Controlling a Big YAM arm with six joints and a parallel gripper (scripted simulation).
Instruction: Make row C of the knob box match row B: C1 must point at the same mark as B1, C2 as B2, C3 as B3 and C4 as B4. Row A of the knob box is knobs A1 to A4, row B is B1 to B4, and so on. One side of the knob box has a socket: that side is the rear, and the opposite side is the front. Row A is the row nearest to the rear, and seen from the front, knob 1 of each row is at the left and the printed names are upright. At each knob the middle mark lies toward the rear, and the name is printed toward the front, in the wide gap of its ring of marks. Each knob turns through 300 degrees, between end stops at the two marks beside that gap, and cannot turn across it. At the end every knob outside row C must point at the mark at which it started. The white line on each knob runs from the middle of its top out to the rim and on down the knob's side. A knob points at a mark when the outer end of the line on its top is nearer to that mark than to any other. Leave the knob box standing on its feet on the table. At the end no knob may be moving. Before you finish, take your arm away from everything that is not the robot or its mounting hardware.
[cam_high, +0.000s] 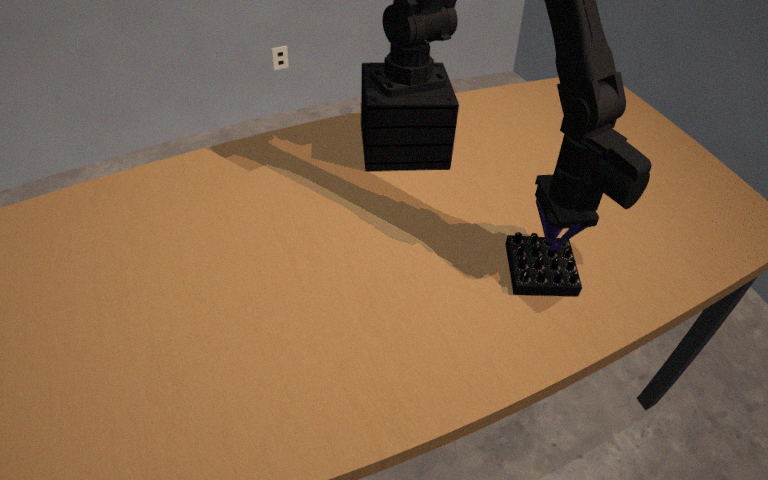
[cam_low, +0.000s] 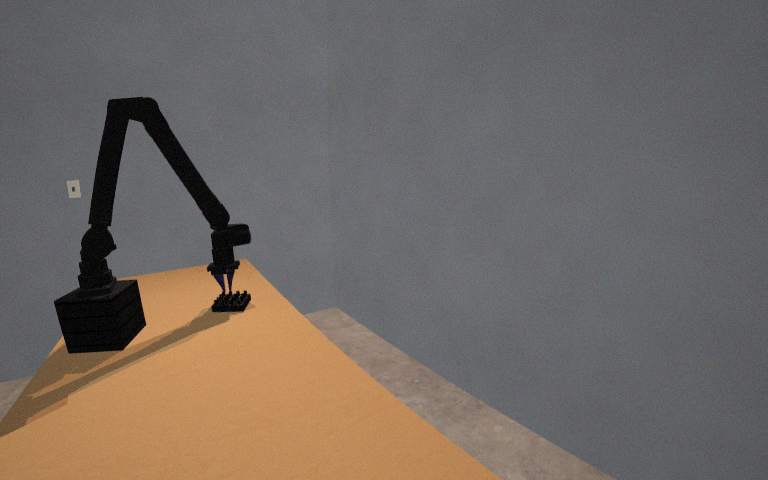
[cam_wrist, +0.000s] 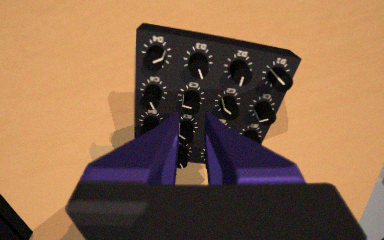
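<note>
Over knob box (cam_high: 544, 267) on tan table (cam_high: 226, 294): gripper (cam_wrist: 190, 131) pointing down, purple fingers narrowly spaced astride one knob (cam_wrist: 186, 129); firm clamping cannot be confirmed.

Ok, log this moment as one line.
gripper | narrow gap, straddling a knob rearward of row C | contact unclear | knob box upright on table

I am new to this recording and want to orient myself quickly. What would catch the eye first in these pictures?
First, the tall black robot arm folding down from its black block base at the far edge of the orange-brown table top. Next, its purple-fingered hand, fingers close together astride one knob of the small black box of white-lined knobs near the table's right edge.
</note>
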